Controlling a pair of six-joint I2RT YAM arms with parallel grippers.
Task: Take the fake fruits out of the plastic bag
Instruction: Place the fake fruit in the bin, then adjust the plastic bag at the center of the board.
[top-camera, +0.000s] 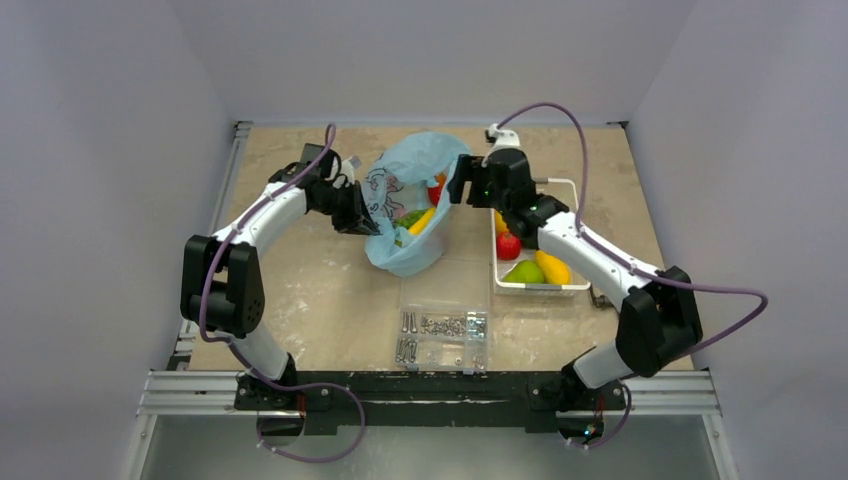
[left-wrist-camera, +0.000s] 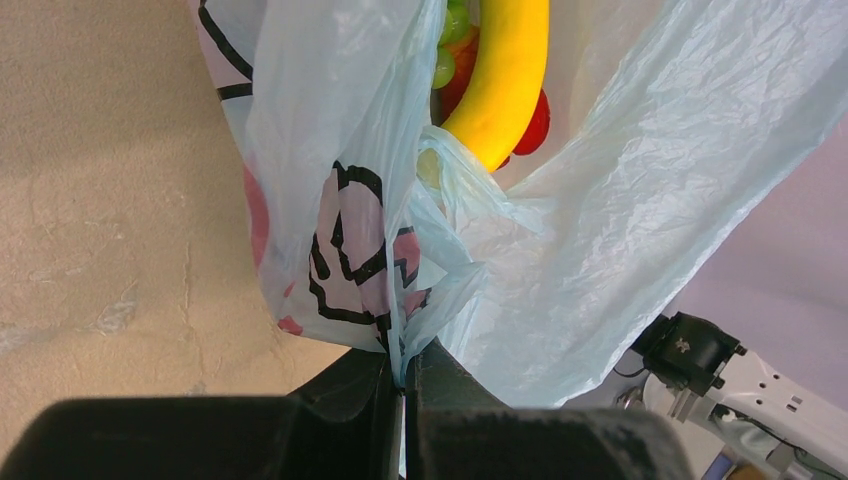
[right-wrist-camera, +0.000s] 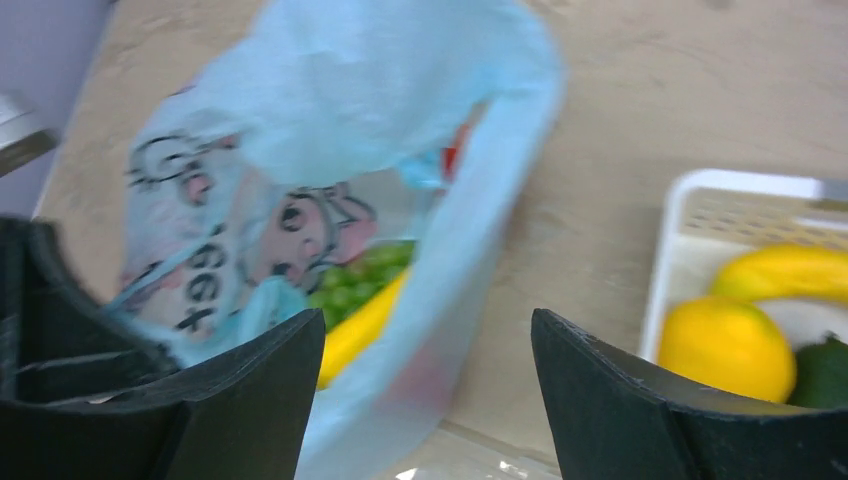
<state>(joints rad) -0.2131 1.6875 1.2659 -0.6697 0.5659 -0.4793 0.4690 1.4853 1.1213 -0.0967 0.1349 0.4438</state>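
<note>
The light-blue plastic bag (top-camera: 410, 165) lies in the middle of the table with its mouth open. Inside it I see a yellow banana (top-camera: 422, 220), a red fruit (top-camera: 435, 192) and green grapes (top-camera: 408, 216). My left gripper (top-camera: 365, 215) is shut on the bag's left rim; the left wrist view shows the film (left-wrist-camera: 600, 220) pinched at the gripper (left-wrist-camera: 405, 375), with the banana (left-wrist-camera: 500, 80) beyond. My right gripper (top-camera: 460, 185) is open and empty above the bag's right rim; its wrist view shows the gripper (right-wrist-camera: 428, 335) over the bag (right-wrist-camera: 370, 110).
A white basket (top-camera: 575, 190) at the right holds red (top-camera: 508, 245), green (top-camera: 525, 272) and yellow (top-camera: 552, 267) fruits; it also shows in the right wrist view (right-wrist-camera: 670, 230). A clear compartment box (top-camera: 443, 335) with screws sits near the front.
</note>
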